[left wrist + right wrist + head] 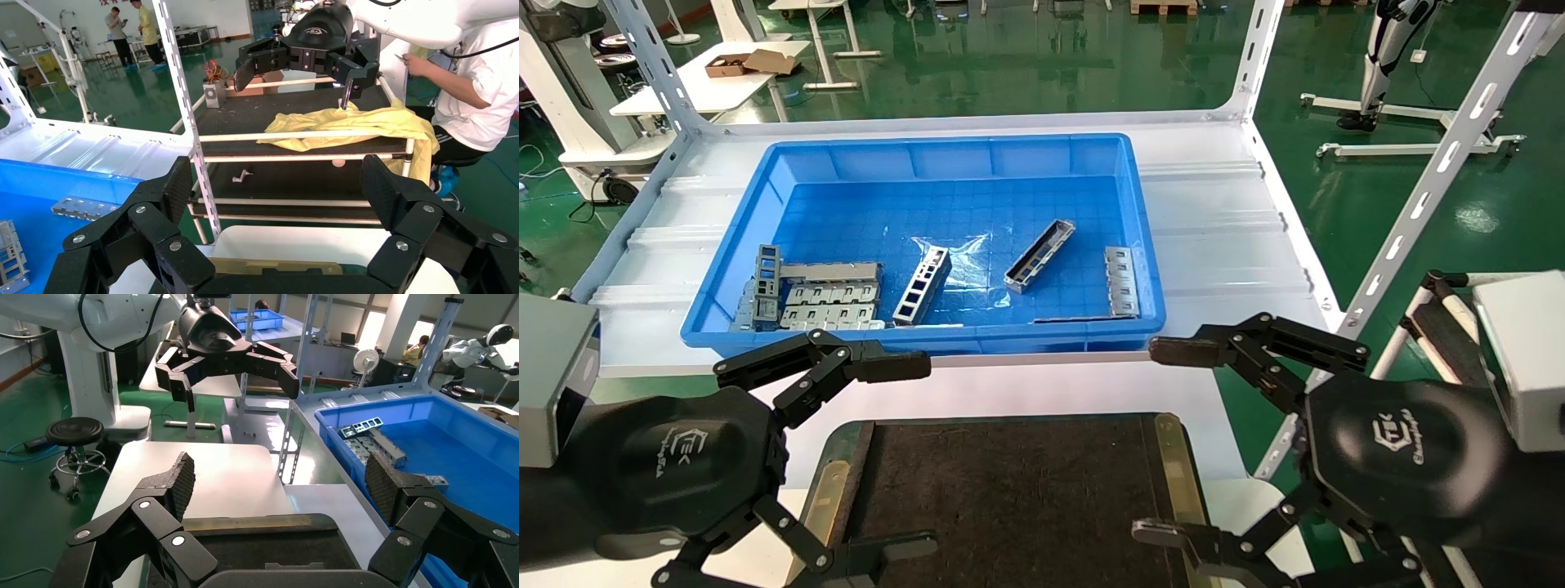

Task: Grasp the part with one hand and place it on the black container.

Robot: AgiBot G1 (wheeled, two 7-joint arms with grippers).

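The part (1039,255), a slim silver-grey channel bar, lies slanted in the right half of the blue bin (944,145), untouched. It also shows in the left wrist view. The black container (1009,490) lies at the near table edge, bare, with brass strips along its sides; it also shows in the right wrist view (269,545). My left gripper (903,457) is open and empty over the container's left side. My right gripper (1164,441) is open and empty over its right side. Both hang in front of the bin, facing each other.
A ladder-like grey bar (922,286) and flat grey plates (829,298) lie in the bin's near left; another plate (1121,282) lies at its right wall. White slotted uprights (1426,188) frame the table. A rack with yellow cloth (349,125) and a seated person stand at the right.
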